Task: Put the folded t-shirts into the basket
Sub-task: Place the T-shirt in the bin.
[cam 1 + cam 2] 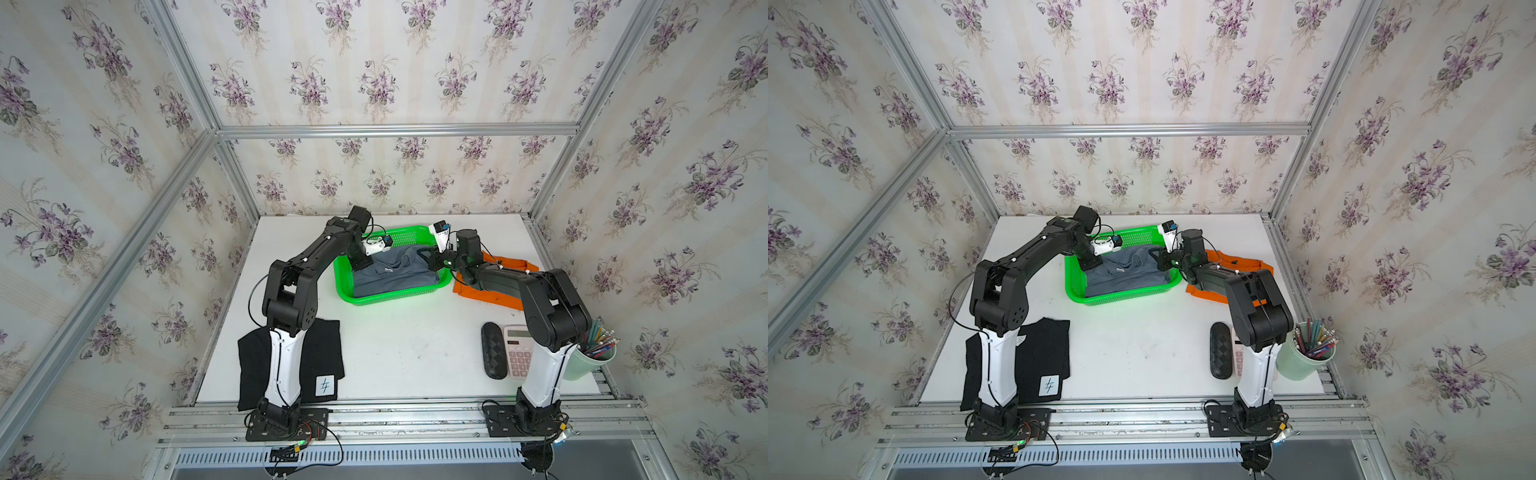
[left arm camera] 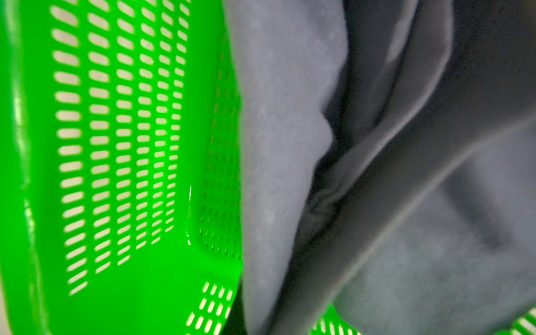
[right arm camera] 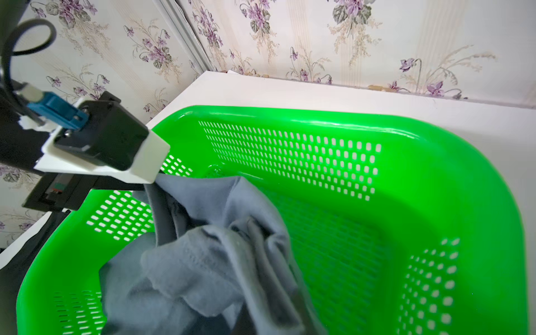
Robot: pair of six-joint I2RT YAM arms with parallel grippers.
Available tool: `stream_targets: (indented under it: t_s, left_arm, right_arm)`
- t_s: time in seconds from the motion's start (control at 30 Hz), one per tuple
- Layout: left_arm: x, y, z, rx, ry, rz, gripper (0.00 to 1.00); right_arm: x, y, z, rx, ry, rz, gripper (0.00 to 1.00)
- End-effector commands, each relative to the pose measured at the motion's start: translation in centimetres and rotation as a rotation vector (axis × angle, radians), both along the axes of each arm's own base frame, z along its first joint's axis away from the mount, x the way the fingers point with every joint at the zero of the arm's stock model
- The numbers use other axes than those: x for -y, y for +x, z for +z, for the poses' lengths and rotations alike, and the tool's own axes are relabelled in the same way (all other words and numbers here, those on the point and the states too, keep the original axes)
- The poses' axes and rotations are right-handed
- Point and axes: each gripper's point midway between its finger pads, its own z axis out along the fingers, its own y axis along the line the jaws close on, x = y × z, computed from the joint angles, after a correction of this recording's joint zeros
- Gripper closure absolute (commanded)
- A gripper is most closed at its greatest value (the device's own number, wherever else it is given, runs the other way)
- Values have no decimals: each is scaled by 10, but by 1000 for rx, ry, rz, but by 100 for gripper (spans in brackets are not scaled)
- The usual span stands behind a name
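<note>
Floral wallpaper (image 1: 374,62) closes in three sides of the white table (image 1: 395,353) that we look down on in both top views. At the near left corner we find the black t-shirt (image 1: 322,353) lying flat on the table with its white patch up. The left arm's lower link crosses over it, and it is well apart from the basket (image 1: 345,293).

Further in, the left gripper (image 1: 362,266) reaches down into the left end of the green basket. It is clenched on a far corner of the grey t-shirt (image 1: 395,276), and from the right wrist we see the cloth drawn up to it. The grey t-shirt sits inside the basket, with its far edge lifted and rumpled between the two grippers. From the left wrist we make out only grey folds against the basket's perforated wall.

At the basket's right end the right gripper (image 1: 433,259) is likewise clamped on the grey t-shirt, though the cloth hides its fingertips from us. Just right of the basket the orange t-shirt (image 1: 490,297) lies on the table under the right arm.

Toward the near right we see a black glasses case (image 1: 493,351) with a calculator (image 1: 517,357) just beside it. Beyond them stands a pale green cup (image 1: 582,368) of pencils (image 1: 602,343).
</note>
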Motion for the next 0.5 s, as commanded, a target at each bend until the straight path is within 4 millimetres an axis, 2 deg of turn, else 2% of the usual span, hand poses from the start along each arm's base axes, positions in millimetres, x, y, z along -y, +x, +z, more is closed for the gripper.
stream_targets:
  t_s: [0.0,0.2,0.33,0.4,0.43,0.47]
  left_arm:
    - [5,5,7,28,-45,25,100]
    - [0,11,5,56,-20,36,100]
    - [-1,13,7,65,-19,31,100]
    - [-3,18,9,78,-19,42,93]
    - [-4,21,11,87,-19,50,42]
    - [-4,22,14,93,-22,50,5]
  right_arm:
    - [-4,6,16,16,68,-12,93]
    - [-1,8,18,10,88,-39,90]
    - [4,10,15,-3,87,-67,83]
    - [6,11,13,-11,86,-83,75]
    - [8,12,13,-14,87,-97,71]
    - [10,13,14,-15,88,-109,67]
